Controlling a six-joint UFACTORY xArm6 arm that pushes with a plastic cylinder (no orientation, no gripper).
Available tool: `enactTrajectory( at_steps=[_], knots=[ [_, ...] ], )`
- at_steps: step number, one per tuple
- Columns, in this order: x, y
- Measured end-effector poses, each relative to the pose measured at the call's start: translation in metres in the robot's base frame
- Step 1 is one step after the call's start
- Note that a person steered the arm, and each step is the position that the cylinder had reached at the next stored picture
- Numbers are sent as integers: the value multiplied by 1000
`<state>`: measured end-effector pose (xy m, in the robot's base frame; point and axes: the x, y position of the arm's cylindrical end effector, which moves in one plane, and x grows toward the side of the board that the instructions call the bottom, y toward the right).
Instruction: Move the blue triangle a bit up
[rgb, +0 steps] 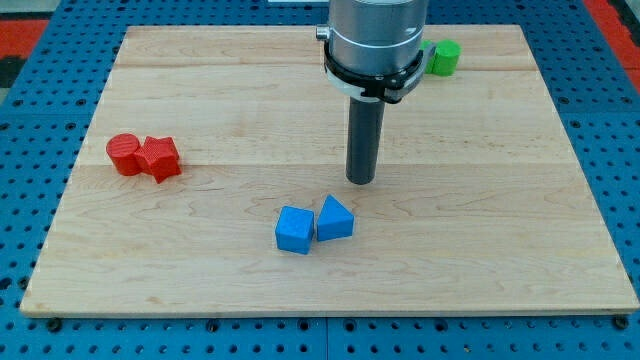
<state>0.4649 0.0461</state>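
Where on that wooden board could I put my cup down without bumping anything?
The view's right half of the wooden board is bare, below the green block. So is the strip along the bottom. Crowded: mid-board, where my tip hangs above the blue triangle and blue cube.

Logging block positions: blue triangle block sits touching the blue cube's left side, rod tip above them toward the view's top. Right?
Wrong side. In the camera view the blue triangle block touches the blue cube's right side, not its left. My tip is indeed above them, toward the view's top.
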Motion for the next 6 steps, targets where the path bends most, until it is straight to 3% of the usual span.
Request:
enactTrajectory(
  at_steps=[1,2,3,4,6],
  knots=[
    [7,77],
    [21,81],
    [111,66],
    [112,66],
    [113,-20]
  ],
)
